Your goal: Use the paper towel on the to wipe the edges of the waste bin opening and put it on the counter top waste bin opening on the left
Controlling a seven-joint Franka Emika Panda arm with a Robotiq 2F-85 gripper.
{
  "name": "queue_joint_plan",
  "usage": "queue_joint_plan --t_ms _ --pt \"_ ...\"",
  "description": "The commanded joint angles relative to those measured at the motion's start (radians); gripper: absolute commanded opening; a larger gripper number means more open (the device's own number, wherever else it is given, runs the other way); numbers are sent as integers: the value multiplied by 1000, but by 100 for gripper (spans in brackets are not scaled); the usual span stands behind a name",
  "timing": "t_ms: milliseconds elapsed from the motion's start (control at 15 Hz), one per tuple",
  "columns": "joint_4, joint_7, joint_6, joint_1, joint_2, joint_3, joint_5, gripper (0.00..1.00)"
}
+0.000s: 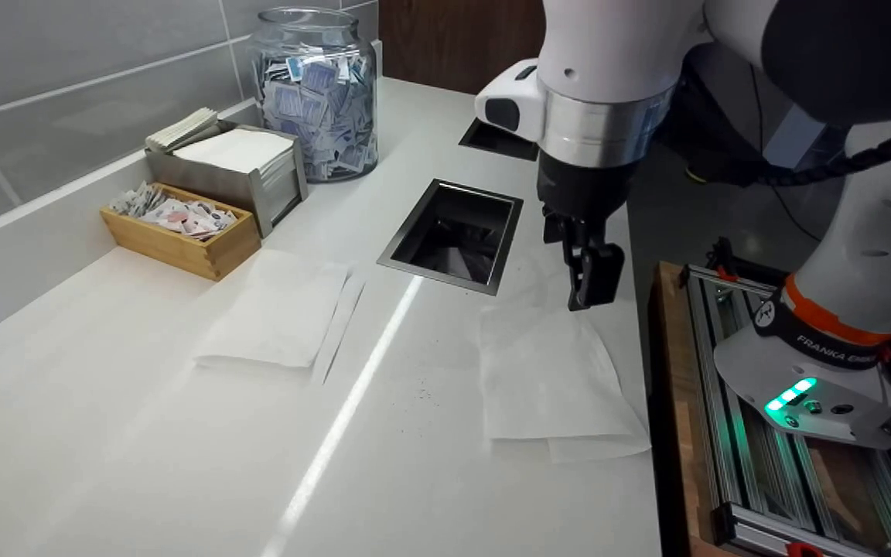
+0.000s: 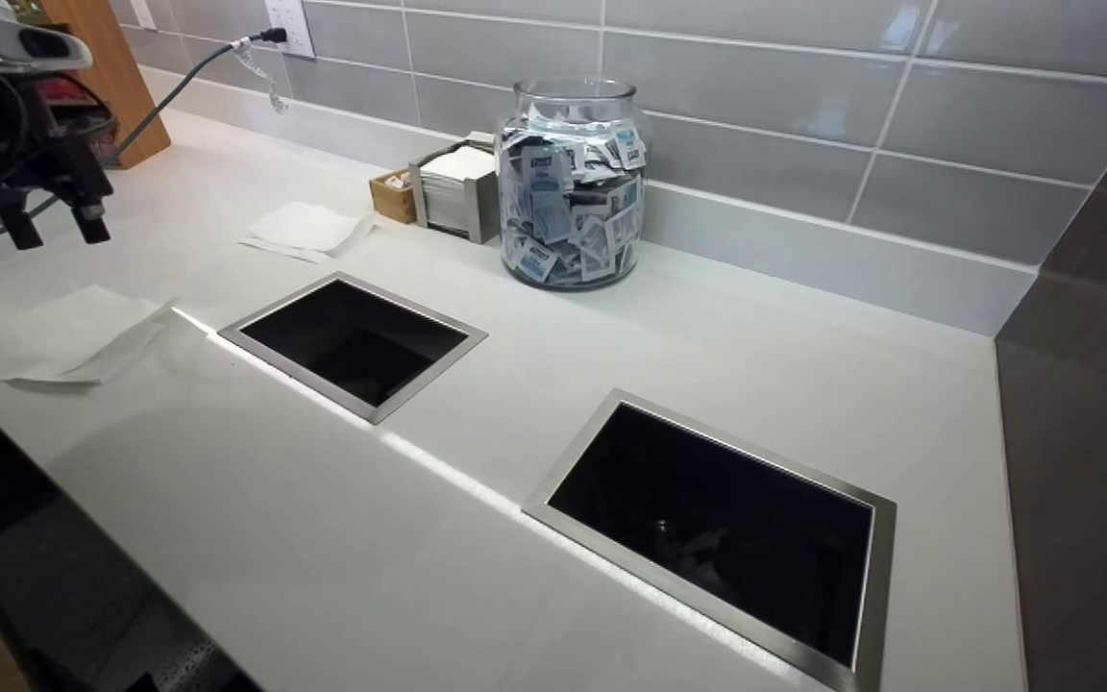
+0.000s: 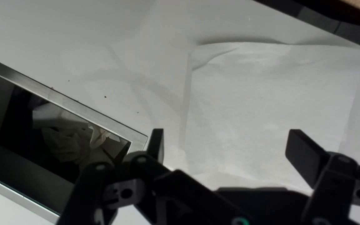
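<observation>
Claw [image 3: 230, 150] spread wide, bottom of wrist view, above paper towel [image 3: 270, 103]; towel lies creased on desk [image 3: 73, 37], right of centre. Waste bin opening [image 3: 73, 106] at lower left there, crumpled pale material [image 3: 67, 147] inside. In an exterior view: another towel [image 1: 279, 309] left of centre, packet-filled glass jar [image 1: 318, 108] upper left, specks [image 1: 424, 393] on desk below centre.

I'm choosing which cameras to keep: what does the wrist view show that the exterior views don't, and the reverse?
Only the wrist view plainly shows crumpled pale waste inside the bin opening. Only the exterior views show the glass jar of packets, the napkin holder, the wooden box, a second paper towel and a second bin opening. All share the first bin opening, the paper towel beside it and the gripper, its jaws apart.
</observation>
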Motion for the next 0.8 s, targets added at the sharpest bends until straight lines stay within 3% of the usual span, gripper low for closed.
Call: queue_joint_plan --t_ms 0,67,467,733 --pt "2 2 -2 9 3 -9 -3 100" --pt "2 2 -2 9 3 -9 -3 100" --pt "-69 -40 283 26 60 -34 115 100" --pt "-87 -36 307 27 117 -30 148 100"
